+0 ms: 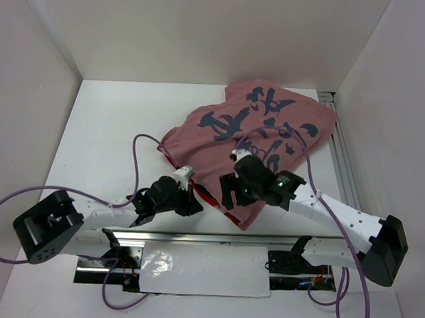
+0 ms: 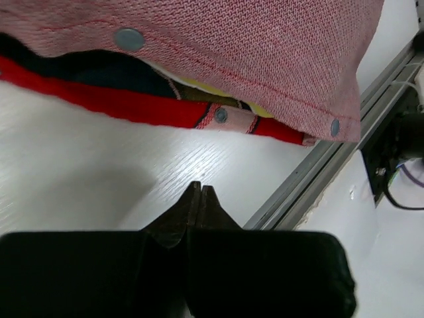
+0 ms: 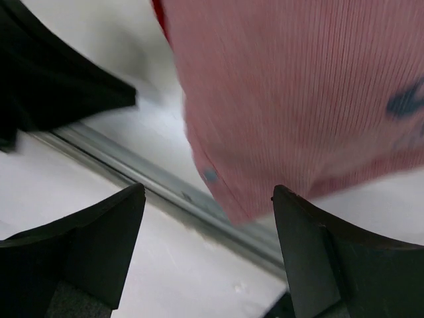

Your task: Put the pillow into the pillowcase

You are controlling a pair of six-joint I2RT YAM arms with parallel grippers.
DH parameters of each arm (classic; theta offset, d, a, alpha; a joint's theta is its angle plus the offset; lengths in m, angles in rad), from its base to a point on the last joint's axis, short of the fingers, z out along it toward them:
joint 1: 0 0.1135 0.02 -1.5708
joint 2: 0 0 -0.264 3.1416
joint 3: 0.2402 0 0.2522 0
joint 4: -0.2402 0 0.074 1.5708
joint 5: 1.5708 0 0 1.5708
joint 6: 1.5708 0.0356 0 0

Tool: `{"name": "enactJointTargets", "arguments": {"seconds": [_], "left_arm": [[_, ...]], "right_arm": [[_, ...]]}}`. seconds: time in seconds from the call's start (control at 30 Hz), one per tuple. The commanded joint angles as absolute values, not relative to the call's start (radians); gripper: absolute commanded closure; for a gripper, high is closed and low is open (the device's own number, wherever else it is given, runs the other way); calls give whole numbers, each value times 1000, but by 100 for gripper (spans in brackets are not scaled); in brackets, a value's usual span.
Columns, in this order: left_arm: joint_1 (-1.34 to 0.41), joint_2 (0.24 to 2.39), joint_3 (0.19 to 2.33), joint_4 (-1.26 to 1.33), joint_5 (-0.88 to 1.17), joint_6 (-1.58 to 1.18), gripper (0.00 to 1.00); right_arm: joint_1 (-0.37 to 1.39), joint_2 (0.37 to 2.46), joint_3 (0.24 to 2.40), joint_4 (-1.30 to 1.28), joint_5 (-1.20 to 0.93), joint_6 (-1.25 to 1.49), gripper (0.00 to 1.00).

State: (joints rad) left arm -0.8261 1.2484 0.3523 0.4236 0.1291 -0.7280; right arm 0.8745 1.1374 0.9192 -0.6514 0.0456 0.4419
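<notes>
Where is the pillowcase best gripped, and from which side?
Pinch the pillowcase's snap-studded upper hem, coming from the near, open side: it arches clear of the red lower layer, leaving room for one jaw underneath.

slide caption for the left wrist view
Shut left end effector facing the pillowcase at its snap-studded open edge, yellow pillow showing inside.

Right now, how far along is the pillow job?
Looks partly done: the pillowcase lies bulging, and the left wrist view shows yellow of the pillow inside its mouth. In hand: nothing. The left pincer is shut and empty, and the right pincer is open by a corner of the case. Remaining: the mouth gapes with its snaps unfastened, so the pillow probably needs pushing deeper.
</notes>
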Motion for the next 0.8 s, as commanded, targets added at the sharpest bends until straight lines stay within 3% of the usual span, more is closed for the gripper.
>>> {"name": "enactJointTargets", "arguments": {"seconds": [0.0, 0.27, 0.37, 0.47, 0.5, 0.53, 0.57, 0.6, 0.77], "left_arm": [[-857, 1345, 376, 670, 152, -822, 100], [-956, 1542, 465, 755, 17, -922, 100], [-956, 1542, 456, 810, -41, -948, 100], [-956, 1560, 494, 804, -103, -908, 100], [-956, 1574, 517, 767, -179, -928, 100], [-947, 1589, 564, 679, -199, -928, 100], [-937, 1607, 577, 678, -199, -928, 100], [-928, 1641, 577, 699, -177, -908, 100], [-928, 1693, 566, 805, -179, -940, 100]], "right_arm": [[928, 1132, 876, -807, 132, 557, 16], [946, 1141, 772, -770, 163, 584, 14], [946, 1161, 759, -736, 181, 595, 18], [946, 1170, 750, -691, 225, 586, 34], [946, 1180, 750, -690, 241, 595, 66], [946, 1193, 761, -678, 261, 607, 83], [937, 1193, 779, -669, 261, 607, 93], [937, 1206, 791, -669, 273, 607, 100], [937, 1160, 857, -660, 249, 607, 100]]}}
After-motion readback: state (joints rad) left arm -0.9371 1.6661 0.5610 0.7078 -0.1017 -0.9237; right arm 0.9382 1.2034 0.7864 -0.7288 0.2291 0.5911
